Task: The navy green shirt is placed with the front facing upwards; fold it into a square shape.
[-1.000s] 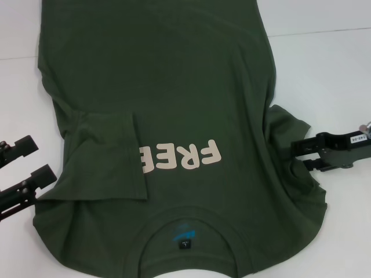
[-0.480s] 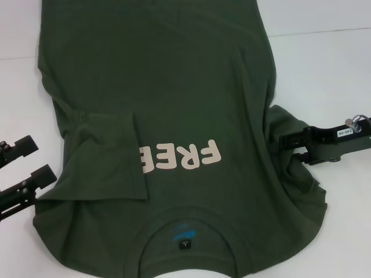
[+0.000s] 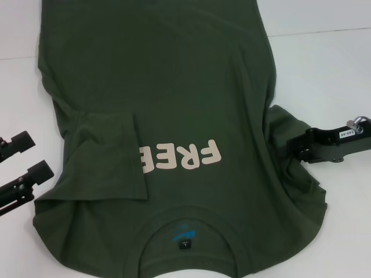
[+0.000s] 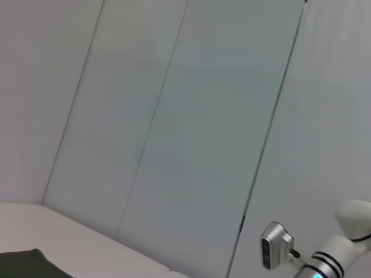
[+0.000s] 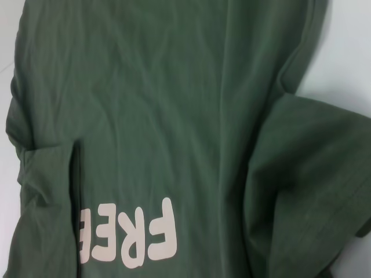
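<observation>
The navy green shirt (image 3: pixel 168 116) lies flat on the white table (image 3: pixel 324 63) with its front up, its collar (image 3: pixel 185 229) on the side nearest the robot and its cream "FREE" letters (image 3: pixel 181 157) just past the collar, and the sleeve on the robot's left (image 3: pixel 107 156) is folded in over the chest so it covers the end of the letters. The right gripper (image 3: pixel 297 147) sits over the other sleeve (image 3: pixel 293 150), which is bunched up and wrinkly, and I cannot tell if its fingers are apart or together. The left gripper (image 3: pixel 36 155) is beside the folded sleeve, just off the shirt, with its two fingers spread wide and holding nothing.
</observation>
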Robot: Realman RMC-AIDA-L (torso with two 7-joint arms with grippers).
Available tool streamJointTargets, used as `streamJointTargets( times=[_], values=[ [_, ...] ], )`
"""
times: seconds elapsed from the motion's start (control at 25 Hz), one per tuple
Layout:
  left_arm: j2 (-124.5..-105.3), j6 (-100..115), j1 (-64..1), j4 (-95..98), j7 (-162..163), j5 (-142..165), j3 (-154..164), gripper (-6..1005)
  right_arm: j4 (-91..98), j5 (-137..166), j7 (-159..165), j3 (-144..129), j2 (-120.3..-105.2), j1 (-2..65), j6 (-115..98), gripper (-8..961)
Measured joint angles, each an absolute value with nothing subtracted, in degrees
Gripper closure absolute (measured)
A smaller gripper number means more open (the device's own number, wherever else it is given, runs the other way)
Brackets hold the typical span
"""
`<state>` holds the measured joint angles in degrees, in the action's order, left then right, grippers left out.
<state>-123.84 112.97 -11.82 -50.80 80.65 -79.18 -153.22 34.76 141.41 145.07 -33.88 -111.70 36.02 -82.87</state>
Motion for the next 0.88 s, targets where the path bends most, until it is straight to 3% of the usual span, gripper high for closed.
streamJointTargets(
  times=[0.16,0.76,0.88],
  values=[
    [-123.84,113.00,-11.83,-50.80,80.67,-79.19,-152.96,218,34.79,141.41,145.24,-34.02,-111.55,36.06,-82.80,611],
    [-123.84,113.08,-12.12,-51.26,81.50,-79.19,-152.83,218,36.51,141.09,145.10,-33.32,-110.48,34.70,-86.04,943],
    [-123.84,113.12,-12.19,-51.31,82.00,-79.19,-152.95,218,39.80,140.99,145.32,-32.54,-110.45,34.22,-89.06,942]
  ],
)
